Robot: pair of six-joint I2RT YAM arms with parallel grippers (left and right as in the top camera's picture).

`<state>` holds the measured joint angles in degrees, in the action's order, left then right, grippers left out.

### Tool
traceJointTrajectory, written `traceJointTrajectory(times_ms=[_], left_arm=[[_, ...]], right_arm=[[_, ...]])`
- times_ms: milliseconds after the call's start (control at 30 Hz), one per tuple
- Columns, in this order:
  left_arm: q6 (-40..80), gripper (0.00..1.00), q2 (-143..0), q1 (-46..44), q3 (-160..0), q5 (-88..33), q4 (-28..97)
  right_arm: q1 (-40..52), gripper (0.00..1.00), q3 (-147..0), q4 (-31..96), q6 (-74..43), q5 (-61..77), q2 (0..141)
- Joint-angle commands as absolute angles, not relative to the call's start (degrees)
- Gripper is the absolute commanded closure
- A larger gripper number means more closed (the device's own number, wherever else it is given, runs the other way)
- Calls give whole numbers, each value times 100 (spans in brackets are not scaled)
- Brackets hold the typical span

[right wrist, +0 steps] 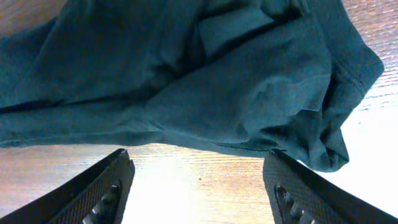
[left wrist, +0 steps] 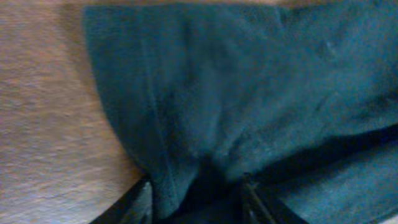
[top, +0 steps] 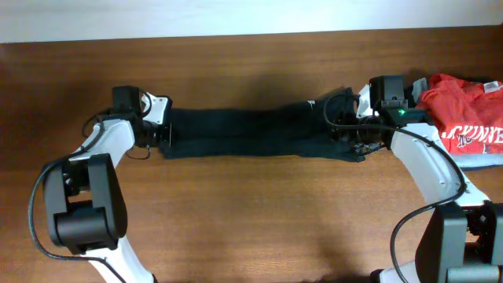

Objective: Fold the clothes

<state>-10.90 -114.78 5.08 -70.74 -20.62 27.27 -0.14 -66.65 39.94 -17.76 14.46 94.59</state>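
The clothes [top: 251, 132], a black T-shirt, lie stretched in a long narrow band across the middle of the wooden table [top: 251, 220]. A small white label [top: 312, 103] shows near its right end. My left gripper [top: 163, 134] is at the band's left end. In the left wrist view its jaws [left wrist: 196, 186] stand partly apart around a fold of the hem [left wrist: 186, 143], with a dark gap beside the right finger [left wrist: 252, 199]. My right gripper [top: 354, 132] is at the right end. It [right wrist: 198, 155] is open over bare wood, and the bunched fabric [right wrist: 205, 93] lies just beyond its fingertips.
A red shirt with white lettering [top: 464, 118] lies at the far right edge on top of a grey folded garment [top: 481, 162], close behind the right arm. Bare wood lies in front of and behind the black band.
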Motion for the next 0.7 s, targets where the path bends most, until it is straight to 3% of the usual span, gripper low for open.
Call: traceJointTrajectory(times_ms=[0, 100, 200, 667], left_arm=[[-1079, 64, -11830, 303, -6869, -2056, 2943], [-941, 78, -11830, 183, -6869, -1868, 2943], [-742, 99, -11830, 154, -6869, -1645, 2941], [-340, 99, -11828, 1142, -8044, -1632, 4045]], right_arm=[[-40, 30, -6748, 4034, -1734, 1461, 9362], [-40, 30, -6748, 4099, -1732, 1459, 9362], [-40, 30, -6748, 4139, -1708, 1461, 9362], [-40, 29, -6748, 4160, -1671, 1459, 9362]])
